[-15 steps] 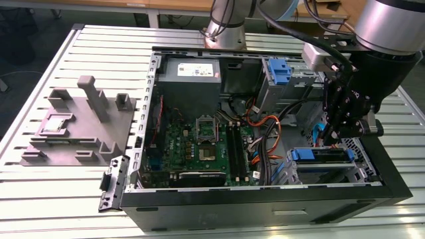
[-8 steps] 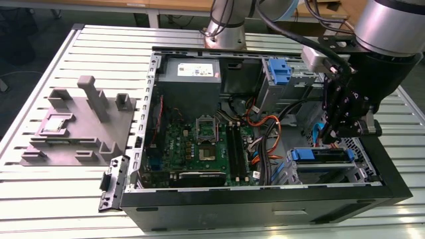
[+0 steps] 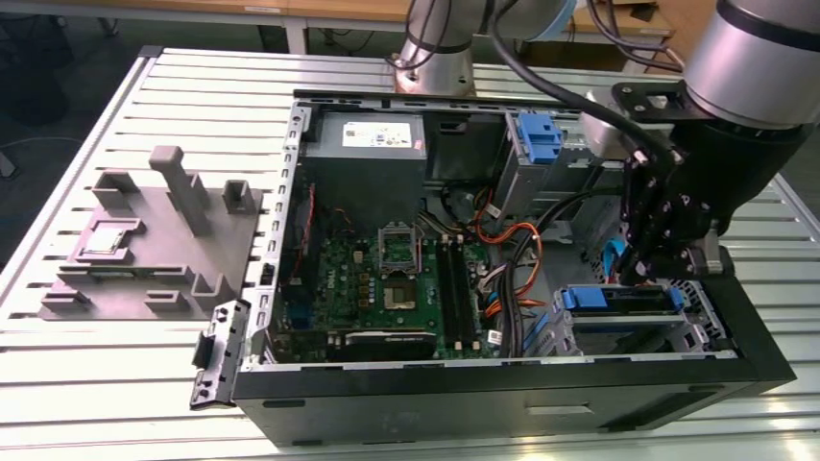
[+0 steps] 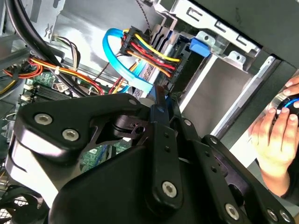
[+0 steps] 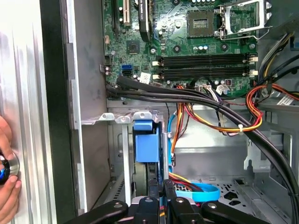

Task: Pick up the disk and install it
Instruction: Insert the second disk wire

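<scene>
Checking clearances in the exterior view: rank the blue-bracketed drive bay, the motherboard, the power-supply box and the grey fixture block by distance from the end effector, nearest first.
In the exterior view, from the end effector:
1. Blue-bracketed drive bay, just below it at the case's front corner on the view's right.
2. Motherboard, mid-case.
3. Power-supply box, far corner of the case.
4. Grey fixture block, outside the case on the view's left.

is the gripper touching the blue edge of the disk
Not touching. In the second wrist view the gripper is closed on a thin blue cable, not the disk, with no gap showing; the first wrist view agrees.
</scene>
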Tool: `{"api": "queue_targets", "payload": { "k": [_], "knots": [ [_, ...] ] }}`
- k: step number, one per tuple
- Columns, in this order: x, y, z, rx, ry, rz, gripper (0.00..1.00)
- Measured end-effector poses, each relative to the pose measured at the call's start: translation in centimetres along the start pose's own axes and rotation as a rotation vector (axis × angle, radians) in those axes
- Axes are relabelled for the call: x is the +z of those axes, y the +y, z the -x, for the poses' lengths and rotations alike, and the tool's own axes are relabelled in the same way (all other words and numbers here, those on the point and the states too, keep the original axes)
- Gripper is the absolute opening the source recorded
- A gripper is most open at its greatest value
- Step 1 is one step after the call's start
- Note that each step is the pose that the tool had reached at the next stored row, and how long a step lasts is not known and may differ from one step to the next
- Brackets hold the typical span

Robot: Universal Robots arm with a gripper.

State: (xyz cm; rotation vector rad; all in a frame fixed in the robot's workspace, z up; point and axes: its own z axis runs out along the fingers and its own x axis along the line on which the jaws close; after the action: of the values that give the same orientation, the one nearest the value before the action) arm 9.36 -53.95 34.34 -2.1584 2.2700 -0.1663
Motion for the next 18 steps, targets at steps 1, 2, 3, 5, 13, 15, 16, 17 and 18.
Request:
{"api": "queue_targets", "payload": {
  "k": [1, 2, 3, 5, 13, 15, 16, 17, 18],
  "knots": [
    [0.02, 0.18, -0.05, 0.000, -0.0039, -0.0027, 0.16],
    [0.05, 0.34, -0.10, 0.001, -0.0077, -0.0062, 0.16],
    [0.08, 0.43, -0.18, 0.002, -0.0105, -0.0110, 0.16],
    [0.14, 0.53, -0.36, 0.003, -0.0165, -0.0220, 0.16],
    [0.29, 1.09, -0.68, 0.007, -0.0317, -0.0622, 0.16],
    [0.35, 1.10, -0.96, 0.007, -0.0359, -0.0673, 0.16],
    [0.39, 1.10, -1.10, 0.008, -0.0386, -0.0686, 0.16],
    [0.40, 1.10, -1.20, 0.008, -0.0420, -0.0698, 0.16],
    [0.42, 1.11, -1.30, 0.009, -0.0476, -0.0721, 0.16]
  ]
}}
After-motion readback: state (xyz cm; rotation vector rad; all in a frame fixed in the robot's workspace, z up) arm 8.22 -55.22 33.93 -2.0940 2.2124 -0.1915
